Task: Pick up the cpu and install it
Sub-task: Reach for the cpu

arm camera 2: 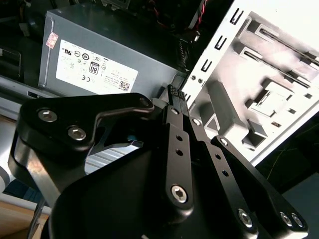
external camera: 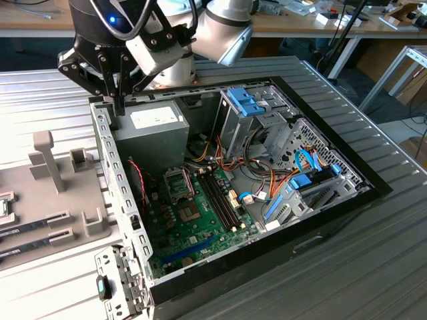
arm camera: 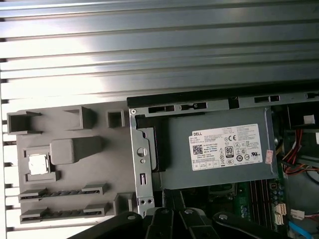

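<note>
The cpu [arm camera: 39, 164] sits in the grey holder [arm camera: 94, 169]. The gripper [external camera: 119, 108], closed and empty, hangs over the computer case wall [external camera: 107, 157] and may strike it if lowered.

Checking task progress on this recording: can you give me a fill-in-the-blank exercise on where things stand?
1. The cpu lies ___ the computer case, in the grey tray.
2. The gripper hangs over the case corner by the grey ___.
3. The gripper carries ___.
Missing words: outside; power supply; nothing.
</note>
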